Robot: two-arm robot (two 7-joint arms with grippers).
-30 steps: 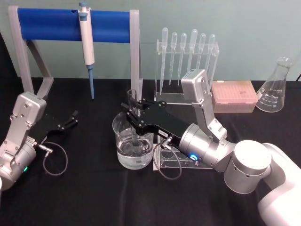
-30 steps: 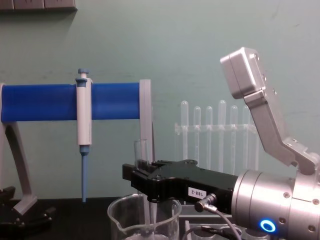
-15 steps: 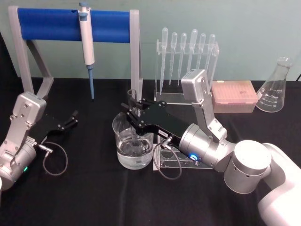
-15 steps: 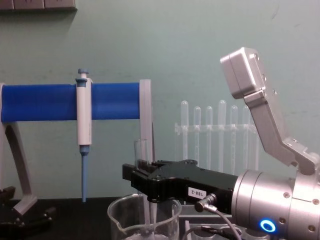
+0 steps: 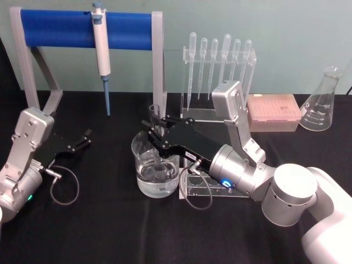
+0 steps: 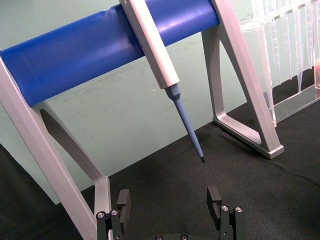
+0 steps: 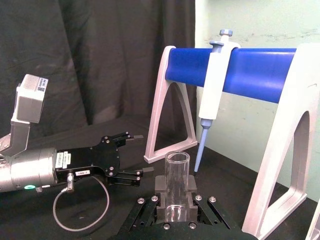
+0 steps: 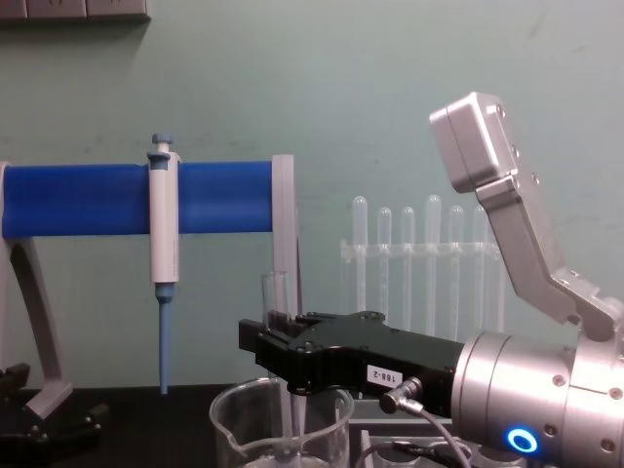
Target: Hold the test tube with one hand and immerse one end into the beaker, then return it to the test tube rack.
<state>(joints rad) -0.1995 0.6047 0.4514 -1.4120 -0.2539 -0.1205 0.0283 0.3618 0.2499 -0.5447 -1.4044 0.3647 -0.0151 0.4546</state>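
The test tube [image 5: 154, 122] is standing upright, a clear glass cylinder with its open rim uppermost, and its lower end is dipping inside the beaker [image 5: 156, 170]. The right gripper [image 5: 155, 132], black and flat-jawed, is clamping the tube at mid-height, reaching in from the tube's 4 o'clock side in the head view. The beaker, wide clear glass with a pouring spout, is sitting on the black table and holding clear liquid. Whether the tube's tip is meeting that liquid cannot be determined.
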